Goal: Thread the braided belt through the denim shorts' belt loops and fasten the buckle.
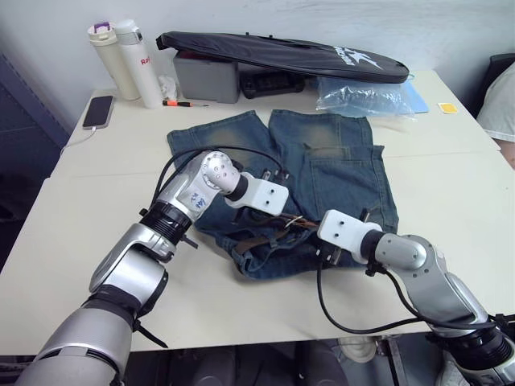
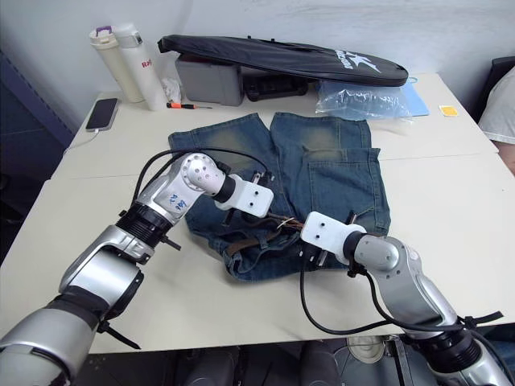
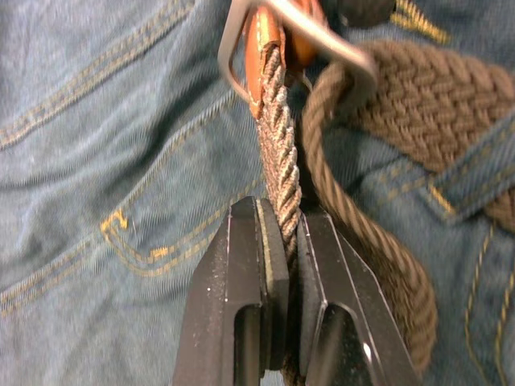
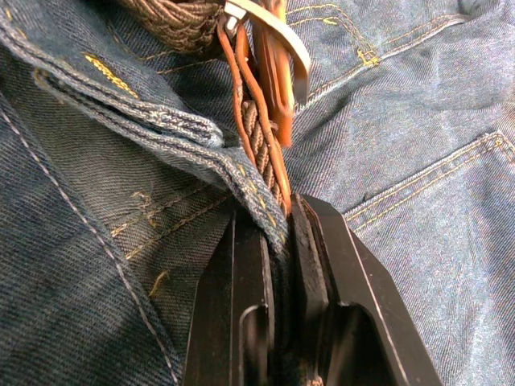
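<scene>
Left gripper [image 3: 278,241] clenched on belt [image 3: 278,153] just below buckle [image 3: 241,48]; right gripper [image 4: 278,241] grasping belt together with waistband edge. Shorts [image 1: 338,161] flat on table [image 1: 451,185].

Head stereo above; wrist cameras close on denim shorts [image 1: 338,173]

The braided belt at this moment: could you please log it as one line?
left claw: shut on braided belt | right claw: shut on belt and denim shorts edge | buckle: unfastened
</scene>
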### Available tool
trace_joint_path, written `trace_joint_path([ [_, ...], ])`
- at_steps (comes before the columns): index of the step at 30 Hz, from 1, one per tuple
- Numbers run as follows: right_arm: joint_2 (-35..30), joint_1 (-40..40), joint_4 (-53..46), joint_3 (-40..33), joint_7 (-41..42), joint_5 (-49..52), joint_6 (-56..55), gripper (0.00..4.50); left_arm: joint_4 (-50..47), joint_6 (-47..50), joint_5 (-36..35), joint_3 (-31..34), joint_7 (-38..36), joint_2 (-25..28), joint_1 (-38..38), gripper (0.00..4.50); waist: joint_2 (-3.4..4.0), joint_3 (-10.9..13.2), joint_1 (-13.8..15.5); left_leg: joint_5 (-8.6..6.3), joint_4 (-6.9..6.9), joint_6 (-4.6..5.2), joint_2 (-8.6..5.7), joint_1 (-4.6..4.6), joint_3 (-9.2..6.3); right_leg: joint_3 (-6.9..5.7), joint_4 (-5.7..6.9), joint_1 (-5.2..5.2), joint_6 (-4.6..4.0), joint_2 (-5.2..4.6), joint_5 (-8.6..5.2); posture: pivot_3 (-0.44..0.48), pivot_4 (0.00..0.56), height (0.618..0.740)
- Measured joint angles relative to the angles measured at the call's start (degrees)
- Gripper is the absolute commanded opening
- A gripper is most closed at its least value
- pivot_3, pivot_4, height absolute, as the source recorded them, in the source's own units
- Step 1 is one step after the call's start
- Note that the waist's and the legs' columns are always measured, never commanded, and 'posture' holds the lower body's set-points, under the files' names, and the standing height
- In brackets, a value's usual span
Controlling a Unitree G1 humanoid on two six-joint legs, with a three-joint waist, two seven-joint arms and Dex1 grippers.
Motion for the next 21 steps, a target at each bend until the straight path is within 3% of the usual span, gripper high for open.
trace_joint_path([
  [8, 0.4, -0.4, -0.5, 0.0, 0.3, 0.1, 1.2, 0.01, -0.8, 7.5, -1.0, 1.8, -3.1, -2.3, 0.0, 0.0, 0.0, 0.0, 0.0, 0.0, 0.01, 0.02, 0.0, 0.0, 0.0, 0.0, 0.01, 0.0, 0.0, 0.0, 0.0, 0.0, 0.15, 0.74],
  [15, 0.7, -0.5, -1.1, -0.5, 0.4, 0.1, 1.5, 0.01, -5.5, 25.2, -3.4, 4.7, -6.5, -4.4, 1.4, 0.0, 0.0, 0.0, -0.1, -0.01, 0.01, 0.05, 0.0, 0.0, 0.0, 0.0, 0.03, -0.01, 0.0, 0.01, 0.0, 0.0, 0.15, 0.74],
  [21, 0.8, -0.7, -1.1, -0.7, 0.6, 0.1, 1.6, 0.01, -6.7, 27.6, -3.5, 4.7, -6.5, -4.6, 1.5, 0.0, 0.0, 0.0, 0.0, -0.01, 0.01, 0.05, 0.0, 0.0, 0.0, 0.01, 0.03, -0.01, 0.0, 0.0, 0.0, 0.0, 0.15, 0.74],
])
